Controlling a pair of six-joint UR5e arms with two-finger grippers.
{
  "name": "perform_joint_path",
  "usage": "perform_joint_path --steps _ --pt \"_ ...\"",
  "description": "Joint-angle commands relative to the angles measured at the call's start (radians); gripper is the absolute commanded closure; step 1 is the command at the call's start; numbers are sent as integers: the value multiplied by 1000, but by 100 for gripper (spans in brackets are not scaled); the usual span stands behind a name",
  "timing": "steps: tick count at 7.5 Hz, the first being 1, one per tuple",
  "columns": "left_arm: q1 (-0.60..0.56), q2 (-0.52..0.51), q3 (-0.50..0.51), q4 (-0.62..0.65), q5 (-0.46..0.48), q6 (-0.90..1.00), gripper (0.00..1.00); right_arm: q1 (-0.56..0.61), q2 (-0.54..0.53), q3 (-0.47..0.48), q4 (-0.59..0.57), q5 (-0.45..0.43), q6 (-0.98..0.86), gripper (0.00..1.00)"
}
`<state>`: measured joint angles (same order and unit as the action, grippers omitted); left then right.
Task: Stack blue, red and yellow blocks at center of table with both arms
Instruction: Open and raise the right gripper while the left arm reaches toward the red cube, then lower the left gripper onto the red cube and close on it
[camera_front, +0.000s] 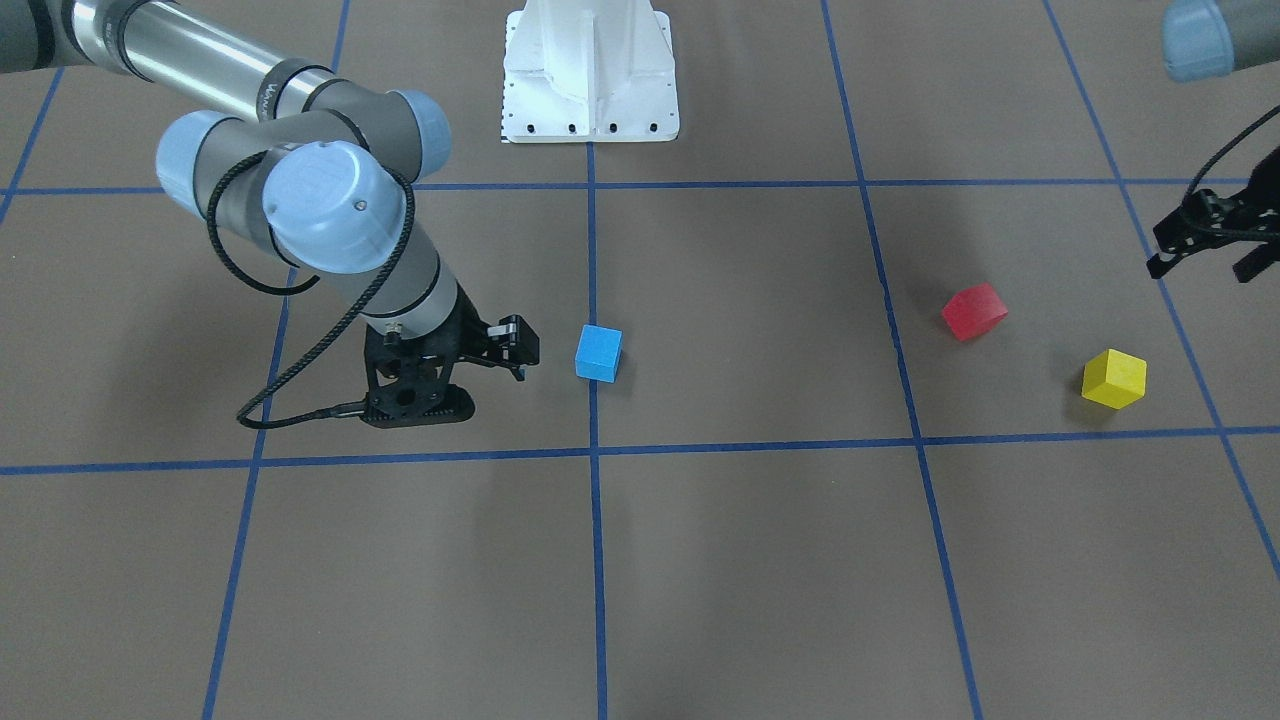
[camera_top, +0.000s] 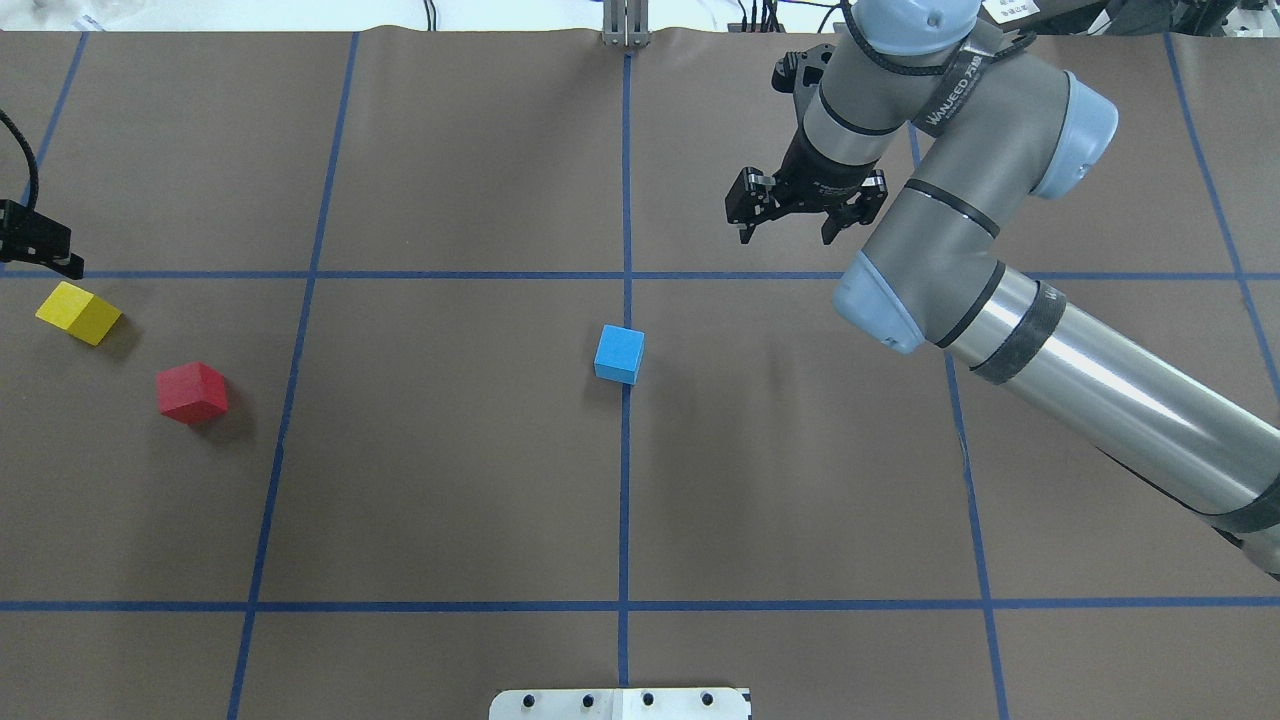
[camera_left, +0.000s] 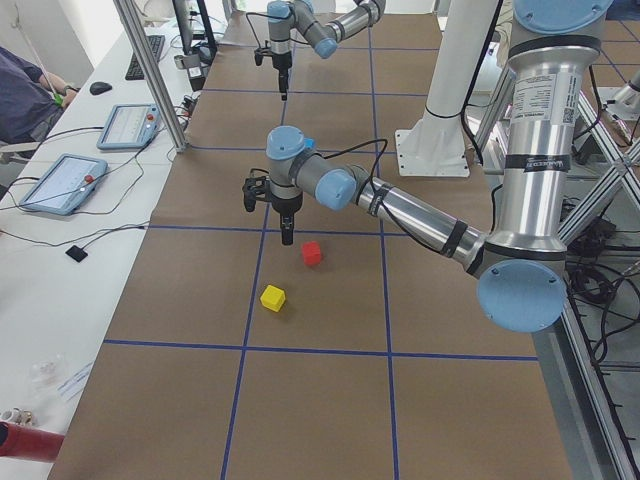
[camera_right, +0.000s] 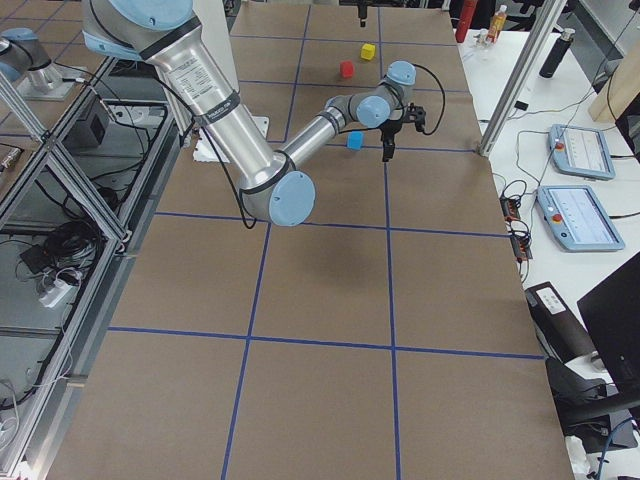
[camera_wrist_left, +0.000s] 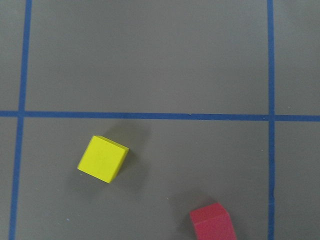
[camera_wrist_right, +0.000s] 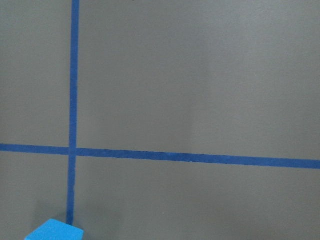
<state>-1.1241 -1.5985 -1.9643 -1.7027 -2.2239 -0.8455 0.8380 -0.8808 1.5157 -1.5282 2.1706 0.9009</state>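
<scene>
The blue block (camera_top: 619, 354) sits on the centre grid line, alone; it also shows in the front view (camera_front: 598, 353). The red block (camera_top: 191, 392) and the yellow block (camera_top: 78, 312) lie apart at the table's left side. My right gripper (camera_top: 787, 232) hangs open and empty, beyond and to the right of the blue block. My left gripper (camera_front: 1205, 262) is open and empty, beyond the yellow block, and only its edge shows overhead. The left wrist view shows the yellow block (camera_wrist_left: 102, 159) and the red block (camera_wrist_left: 212, 225). The right wrist view shows a corner of the blue block (camera_wrist_right: 54, 231).
The table is brown paper with a blue tape grid (camera_top: 625, 275). The white robot base plate (camera_front: 590, 70) stands at the table's near edge by the robot. My right arm's long silver link (camera_top: 1100, 400) crosses the right half of the table.
</scene>
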Motion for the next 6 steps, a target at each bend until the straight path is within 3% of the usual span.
perform_joint_path --steps 1,3,6 --pt "130 9 118 -249 145 -254 0 7 -9 1 0 -5 -16 1" --pt "164 -36 270 -354 199 -264 0 7 -10 0 3 -5 -16 1" --pt "239 -78 329 -356 274 -271 0 7 -20 1 8 -3 -16 1"
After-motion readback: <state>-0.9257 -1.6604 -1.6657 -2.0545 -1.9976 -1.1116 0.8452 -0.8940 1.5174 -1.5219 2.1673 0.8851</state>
